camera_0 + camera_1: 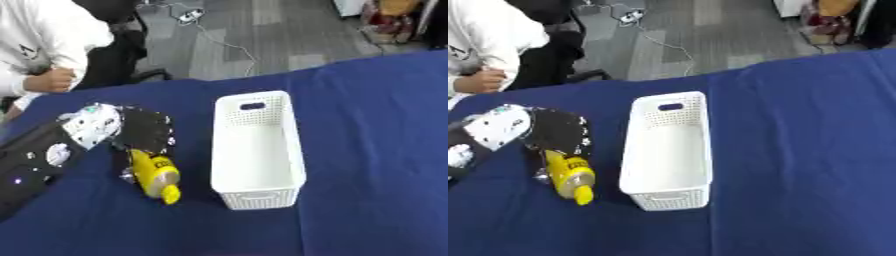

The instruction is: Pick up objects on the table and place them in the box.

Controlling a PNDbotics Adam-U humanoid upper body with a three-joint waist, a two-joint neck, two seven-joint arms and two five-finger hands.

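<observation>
Left hand (pixel 140 131) apparently curled round the bottle (pixel 156 176) left of the box (pixel 258 150); rigid, light, smooth; grip mid-body.

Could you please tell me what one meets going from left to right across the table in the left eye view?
The robot's left hand, then the yellow bottle that it is reaching down on, then the white box, then bare blue table.

Pretty even overhead-ish light, nothing dim.
Whole shot's kinda soft, white basket (pixel 258 150) nearly blown out, faint shadow beside it.
</observation>
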